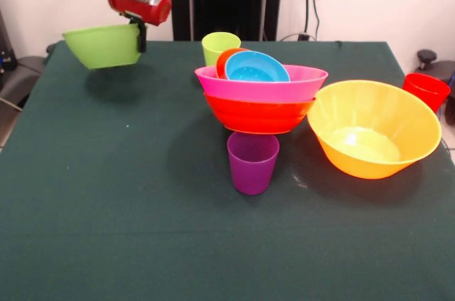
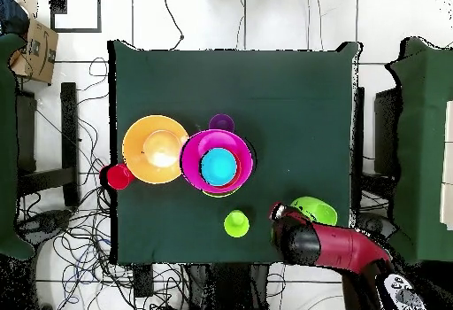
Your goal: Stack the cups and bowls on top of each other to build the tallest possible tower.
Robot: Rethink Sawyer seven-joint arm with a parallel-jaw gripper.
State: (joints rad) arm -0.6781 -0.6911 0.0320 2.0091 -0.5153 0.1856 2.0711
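Green plastic shines on the medium lime green bowl [image 1: 103, 45] that hangs in the air above the dark green surface [image 1: 128, 208], near the far corner by the robot. The red and black arm [image 2: 341, 246] holds it by the rim, and the black fingers [image 1: 140, 36] are clamped on the rim of that bowl. In the middle of the surface stands the tower [image 1: 260, 94]: a red-orange plastic bowl [image 1: 257, 116] at the bottom, a big pink plastic bowl [image 1: 261, 86] sitting in it, and a small blue plastic bowl [image 1: 257, 67] tilted inside the pink one. A bit of a small orange-red bowl [image 1: 225, 60] peeks out just behind the blue one. A purple plastic cup [image 1: 252, 161] stands upright in front of the tower, close to it. A lime green plastic cup [image 1: 220, 46] stands upright behind the tower. A large orange plastic bowl [image 1: 373, 130] sits beside the tower, very close to it. A red plastic cup [image 1: 426, 90] sits at the edge of the surface, just past the orange bowl.
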